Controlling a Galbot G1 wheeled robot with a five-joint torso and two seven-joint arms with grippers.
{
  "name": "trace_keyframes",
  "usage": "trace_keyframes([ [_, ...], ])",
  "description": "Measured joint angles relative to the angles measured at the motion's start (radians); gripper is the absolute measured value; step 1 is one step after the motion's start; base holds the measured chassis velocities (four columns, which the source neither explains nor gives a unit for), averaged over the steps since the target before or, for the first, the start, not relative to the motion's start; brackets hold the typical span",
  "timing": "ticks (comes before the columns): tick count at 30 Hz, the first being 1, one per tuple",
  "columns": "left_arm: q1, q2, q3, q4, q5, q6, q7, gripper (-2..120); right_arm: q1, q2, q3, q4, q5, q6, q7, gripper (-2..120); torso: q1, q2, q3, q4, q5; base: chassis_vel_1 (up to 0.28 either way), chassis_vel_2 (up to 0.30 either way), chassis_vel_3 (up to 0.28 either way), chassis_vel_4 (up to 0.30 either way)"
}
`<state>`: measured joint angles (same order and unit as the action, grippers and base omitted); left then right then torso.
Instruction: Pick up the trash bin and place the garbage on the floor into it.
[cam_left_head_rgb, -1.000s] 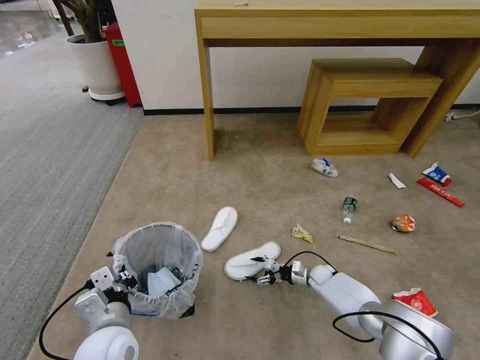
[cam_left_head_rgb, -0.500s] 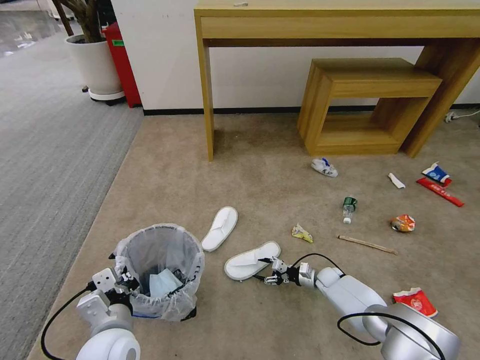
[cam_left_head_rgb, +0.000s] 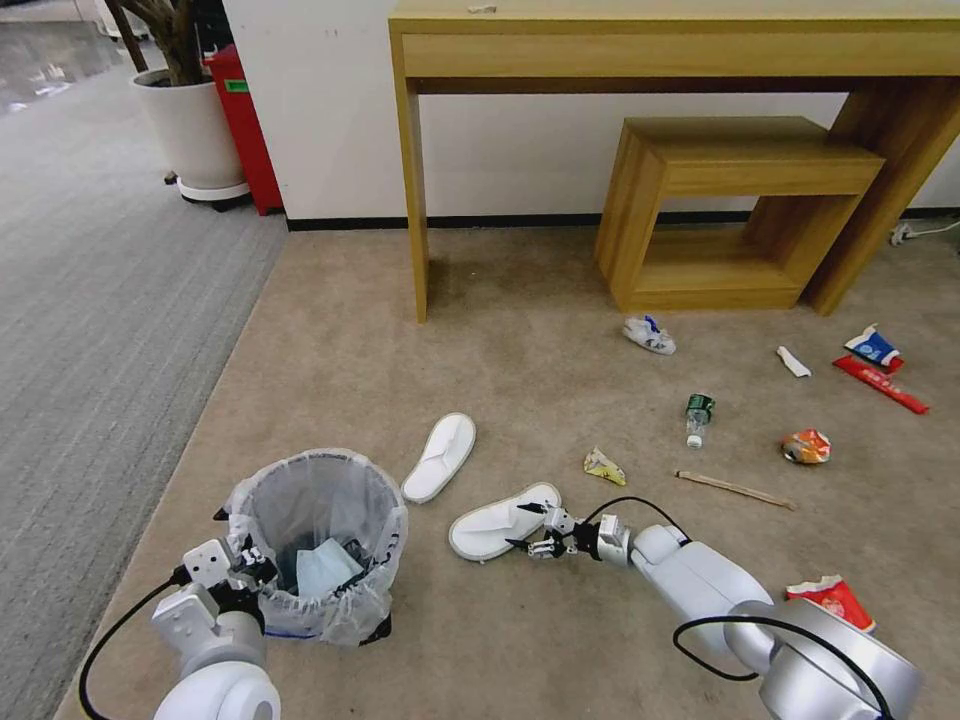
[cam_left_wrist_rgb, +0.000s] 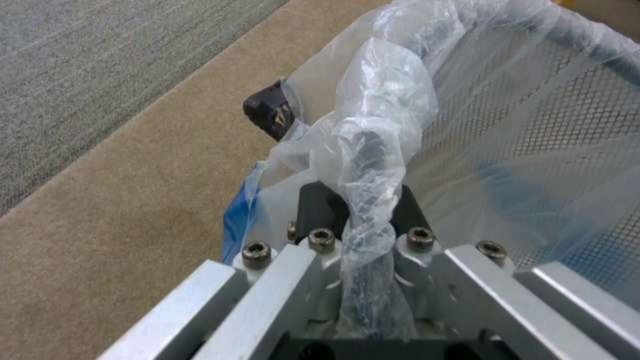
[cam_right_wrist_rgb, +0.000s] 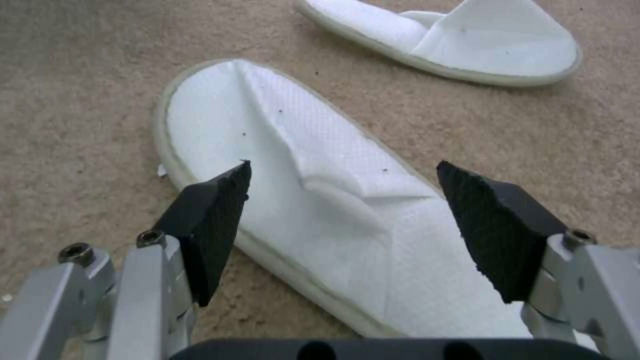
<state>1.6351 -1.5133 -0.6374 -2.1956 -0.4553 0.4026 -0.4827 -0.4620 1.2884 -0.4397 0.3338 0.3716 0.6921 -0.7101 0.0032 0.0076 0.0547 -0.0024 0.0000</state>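
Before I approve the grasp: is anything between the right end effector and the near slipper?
Nothing visible. The right end effector is open, its pads either side of the near slipper; only floor around.

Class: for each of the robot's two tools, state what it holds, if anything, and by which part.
Left tool: shut on the small round black bag-lined trash bin, by its rim. Right tool: open astride the nearer white slipper, holding nothing.

The head camera looked down from high; 2 wrist cameras sat close, sharing its beige floor (cam_left_head_rgb: 520, 300).
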Motion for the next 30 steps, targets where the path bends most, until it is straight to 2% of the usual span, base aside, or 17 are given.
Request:
trace_keyframes([
  [18, 0.01, -0.002, 0.004, -0.034, -0.003, 0.002, 0.002, 3, 0.024, 0.055, 0.039, -0.083, -0.082, 0.0, 0.001, 72, 0.0, 0.0, 0.0, 0.0, 0.0, 0.0, 0.0, 0.0, 0.0],
  [30, 0.009, -0.006, 0.008, -0.034, 0.001, -0.001, 0.003, 3, 0.044, 0.065, 0.04, -0.09, -0.093, -0.004, 0.005, 59, 0.0, 0.0, 0.0, 0.0, 0.0, 0.0, 0.0, 0.0, 0.0],
])
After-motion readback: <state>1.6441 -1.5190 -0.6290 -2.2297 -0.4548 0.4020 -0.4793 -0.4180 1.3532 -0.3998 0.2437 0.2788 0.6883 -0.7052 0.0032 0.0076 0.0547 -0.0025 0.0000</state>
